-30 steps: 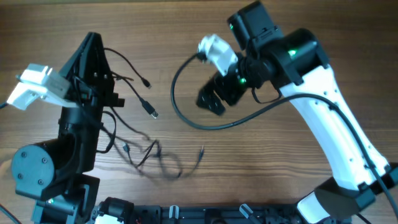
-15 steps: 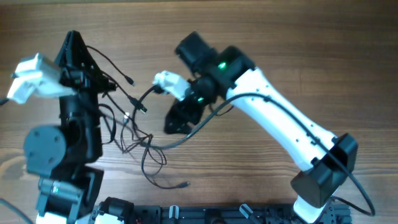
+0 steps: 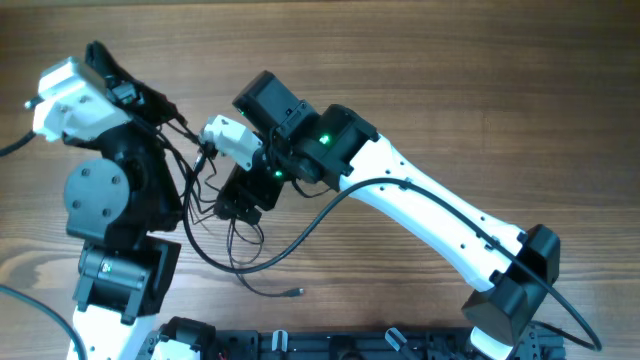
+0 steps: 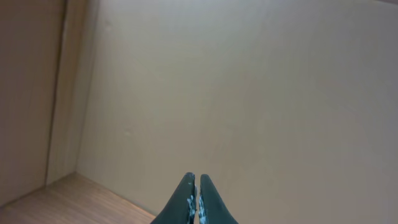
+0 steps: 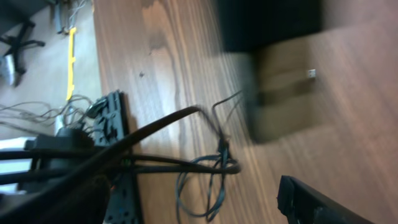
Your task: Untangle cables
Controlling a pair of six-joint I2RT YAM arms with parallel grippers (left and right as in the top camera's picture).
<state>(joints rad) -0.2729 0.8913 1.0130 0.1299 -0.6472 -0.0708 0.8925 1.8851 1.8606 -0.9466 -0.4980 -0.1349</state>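
Note:
The cables [image 3: 243,243] are thin dark strands. They hang from my raised left gripper [image 3: 103,58] and loop on the wooden table, with one plug end [image 3: 298,292] lying loose near the front. In the left wrist view the left gripper [image 4: 198,190] has its fingers pressed together and points at a beige wall; no strand shows at the tips. My right gripper [image 3: 240,203] reaches across over the tangle. In the blurred right wrist view both fingers show, beside a cable loop [image 5: 208,186].
The wooden table [image 3: 470,80] stretches to the right and back. A black mounting rail [image 3: 300,345] runs along the front edge and also shows in the right wrist view [image 5: 115,124]. The right arm's own thick black cable [image 3: 300,225] sags next to the tangle.
The right arm swung left across the table to the tangle. The left gripper moved back and left, dragging the cables with it and bunching them closer to the left arm.

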